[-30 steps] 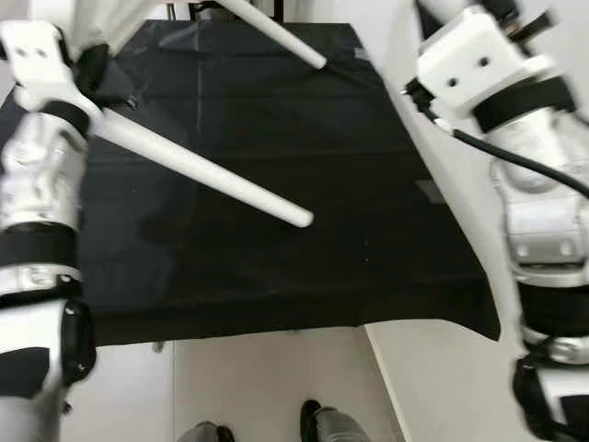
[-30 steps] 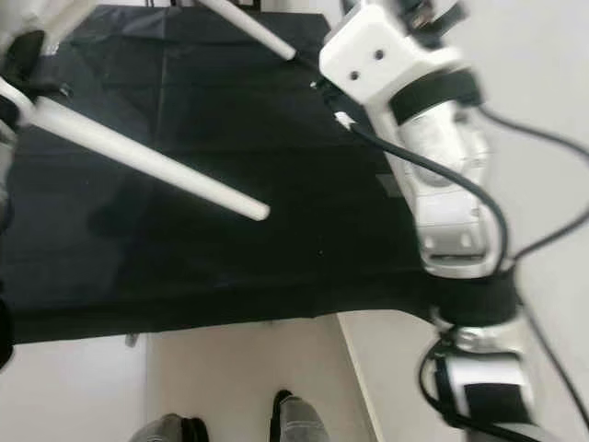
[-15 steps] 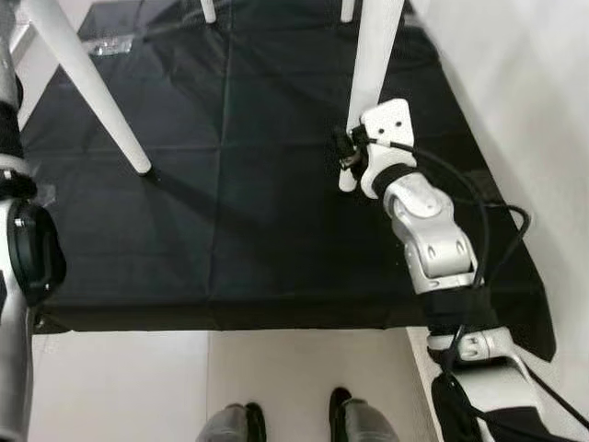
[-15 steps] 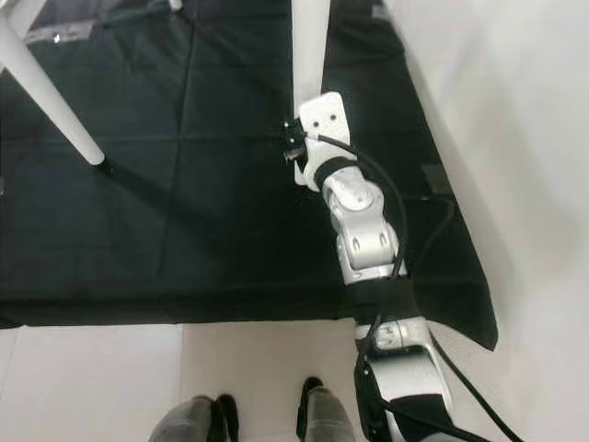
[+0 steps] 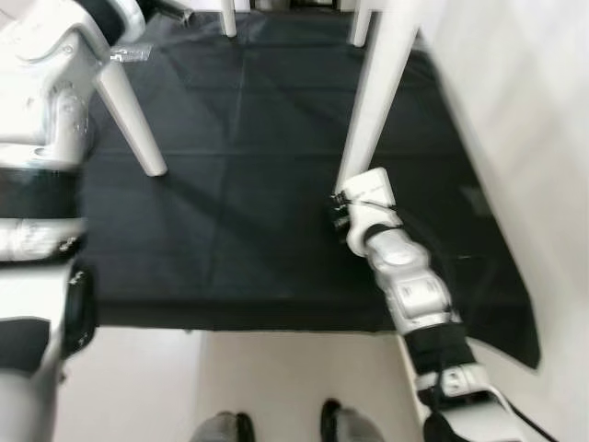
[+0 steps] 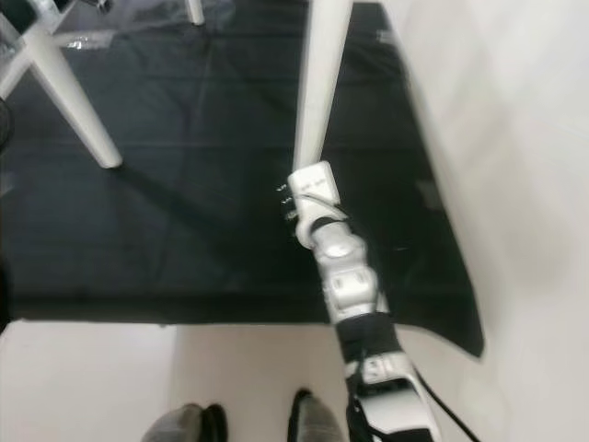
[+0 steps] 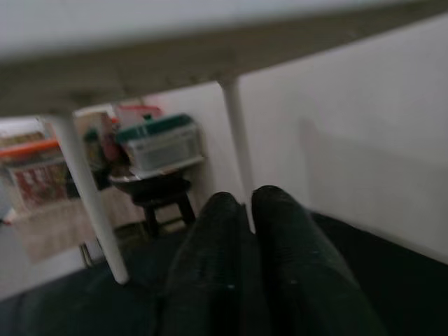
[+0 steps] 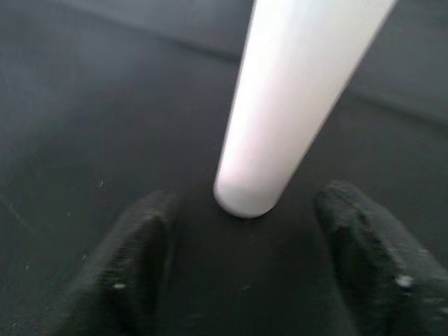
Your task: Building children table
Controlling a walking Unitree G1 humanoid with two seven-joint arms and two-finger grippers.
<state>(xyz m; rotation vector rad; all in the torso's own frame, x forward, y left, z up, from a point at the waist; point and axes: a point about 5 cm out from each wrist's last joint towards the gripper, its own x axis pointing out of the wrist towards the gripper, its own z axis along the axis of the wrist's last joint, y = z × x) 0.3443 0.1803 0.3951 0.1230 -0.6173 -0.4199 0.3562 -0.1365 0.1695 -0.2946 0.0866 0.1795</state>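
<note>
Black cloth (image 5: 248,184) covers the worktable, and the white children's table stands on it right way up, its top above the camera's view. Its near right leg (image 5: 373,120) comes down from 12 o'clock and lands at centre, foot on the cloth. The near left leg (image 5: 129,120) stands at 10 o'clock, with two far legs just visible at 12.

The right claw (image 8: 245,245) sits low by the near right leg's foot, fingers (image 8: 140,245) spread wide on either side of it and touching nothing. The left claw (image 7: 245,273) is up under the tabletop (image 7: 210,42) at 10 o'clock, its fingers pressed together with nothing between them.

A pale wall (image 5: 525,138) runs along 3 o'clock. A person's shoes (image 5: 276,428) stand at 6 o'clock, off the cloth.

Judging from this, the table looks assembled and set down. The risk is in pulling away: a wide finger could catch the leg's foot and drag or tip the light table, or the left arm could lift the top as it withdraws.
</note>
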